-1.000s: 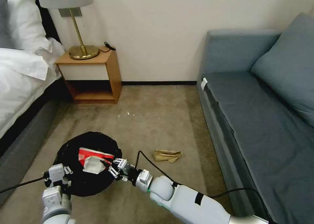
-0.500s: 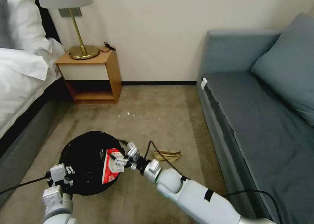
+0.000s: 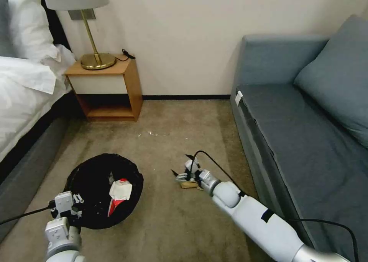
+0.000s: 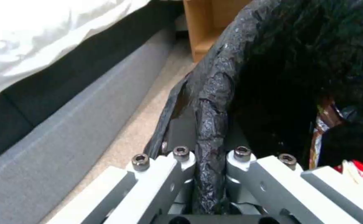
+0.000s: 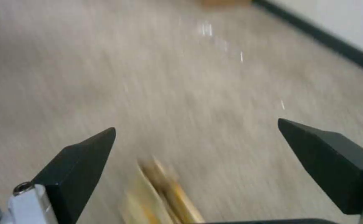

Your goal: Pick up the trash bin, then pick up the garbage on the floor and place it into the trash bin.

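Observation:
The trash bin [image 3: 96, 170], lined with a crinkly black bag, is held up over the carpet at the lower left. My left gripper [image 3: 74, 207] is at its near rim, shut on the bag-covered rim [image 4: 211, 102]. A red-and-white packet [image 3: 118, 195] lies loose inside the bin, and its edge [image 4: 357, 166] also shows in the left wrist view. To the right of the bin, my right gripper [image 3: 181, 165] hangs open just above the crumpled tan paper [image 3: 188, 184] on the floor. In the right wrist view, the paper [image 5: 165, 189] lies blurred below the spread gripper [image 5: 196, 130].
A bed [image 3: 27, 97] runs along the left. A wooden nightstand [image 3: 109, 87] with a brass lamp [image 3: 92, 43] stands by the far wall. A blue sofa [image 3: 306, 131] lines the right side. Open carpet [image 3: 172, 131] lies between them.
My right gripper let the red-and-white packet drop into the bin. It then swung right, open, to above the tan paper. The left gripper kept its hold on the rim.

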Robot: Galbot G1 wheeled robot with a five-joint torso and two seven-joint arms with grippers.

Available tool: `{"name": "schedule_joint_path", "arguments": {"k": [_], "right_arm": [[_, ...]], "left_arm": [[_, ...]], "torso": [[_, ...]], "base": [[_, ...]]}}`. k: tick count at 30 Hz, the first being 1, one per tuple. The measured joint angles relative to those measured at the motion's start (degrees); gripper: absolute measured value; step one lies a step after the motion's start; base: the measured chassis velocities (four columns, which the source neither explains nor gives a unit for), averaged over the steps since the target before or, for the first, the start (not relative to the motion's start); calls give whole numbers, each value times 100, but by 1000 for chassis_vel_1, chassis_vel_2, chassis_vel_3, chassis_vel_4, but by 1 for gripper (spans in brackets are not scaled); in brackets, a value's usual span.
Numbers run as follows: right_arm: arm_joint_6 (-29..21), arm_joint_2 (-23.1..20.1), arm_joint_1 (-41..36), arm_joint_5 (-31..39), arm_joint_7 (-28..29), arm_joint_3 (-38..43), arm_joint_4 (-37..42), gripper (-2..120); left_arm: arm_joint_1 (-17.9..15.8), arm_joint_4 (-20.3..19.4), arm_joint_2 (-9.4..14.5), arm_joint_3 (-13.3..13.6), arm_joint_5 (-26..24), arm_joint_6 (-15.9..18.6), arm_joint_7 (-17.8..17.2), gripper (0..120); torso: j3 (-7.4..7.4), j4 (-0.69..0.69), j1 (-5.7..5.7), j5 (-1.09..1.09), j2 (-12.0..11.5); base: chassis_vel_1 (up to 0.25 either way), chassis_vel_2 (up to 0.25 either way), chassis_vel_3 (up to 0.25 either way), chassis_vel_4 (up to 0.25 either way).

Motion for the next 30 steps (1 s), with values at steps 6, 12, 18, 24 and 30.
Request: {"name": "schedule_joint_path", "arguments": {"k": [6,12,18,24,30], "right_arm": [[-407,316,277,-640,-667,258,-943,100],[-298,566,457,-938,-834,384,-1622,97],[-133,724,573,-1318,-1002,494,-2140,76],[21,860,615,-1494,-918,592,-2466,53],[246,927,633,-1649,-691,694,-2724,30]], "left_arm": [[-13,0,-23,-6,9,17,2,4],[-29,10,-53,-9,20,27,3,4],[-69,103,-108,0,49,27,3,4],[-94,163,-135,16,82,27,3,4],[-89,167,-131,12,88,9,3,4]], "torso": [[0,0,0,-1,0],[0,0,0,0,0],[0,0,0,-1,0],[0,0,0,-1,0],[0,0,0,-1,0]], "base": [[0,0,0,0],[0,0,0,0],[0,0,0,0],[0,0,0,0],[0,0,0,0]]}}
